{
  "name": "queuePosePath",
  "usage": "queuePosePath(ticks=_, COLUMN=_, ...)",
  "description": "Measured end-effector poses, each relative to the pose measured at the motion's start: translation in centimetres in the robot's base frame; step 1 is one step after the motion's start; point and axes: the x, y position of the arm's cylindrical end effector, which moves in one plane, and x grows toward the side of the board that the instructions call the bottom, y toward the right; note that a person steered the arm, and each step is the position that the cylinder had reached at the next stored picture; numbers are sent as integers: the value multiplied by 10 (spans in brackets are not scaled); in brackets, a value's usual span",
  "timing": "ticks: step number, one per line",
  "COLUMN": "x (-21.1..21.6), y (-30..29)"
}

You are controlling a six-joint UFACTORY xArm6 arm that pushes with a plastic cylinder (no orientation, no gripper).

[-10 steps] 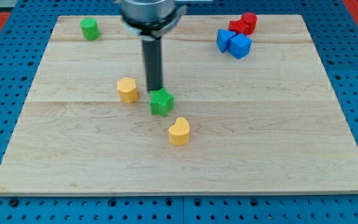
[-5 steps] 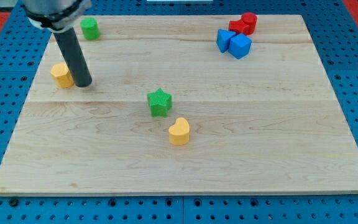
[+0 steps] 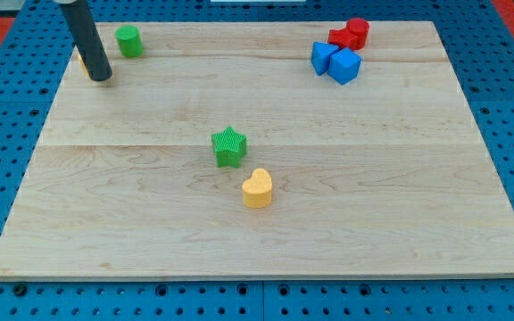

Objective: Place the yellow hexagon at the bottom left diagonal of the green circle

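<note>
The green circle (image 3: 129, 41) stands near the board's top left corner. The yellow hexagon (image 3: 82, 61) is almost fully hidden behind my rod; only a thin yellow sliver shows at the rod's left side, below and left of the green circle. My tip (image 3: 101, 77) rests on the board just to the right of and below that sliver, below and left of the green circle.
A green star (image 3: 229, 146) sits mid-board with a yellow heart (image 3: 257, 188) just below and right of it. Two blue blocks (image 3: 335, 62) and two red blocks (image 3: 350, 34) cluster at the top right. The wooden board (image 3: 418, 178) lies on a blue pegboard.
My tip has swept from beside the green star to the board's upper left, pushing the yellow hexagon left and then up, close to the green circle.
</note>
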Motion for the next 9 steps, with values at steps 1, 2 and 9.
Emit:
queuePosePath(ticks=1, x=21, y=4)
queuePosePath(ticks=2, x=37, y=-16)
queuePosePath(ticks=9, x=12, y=131)
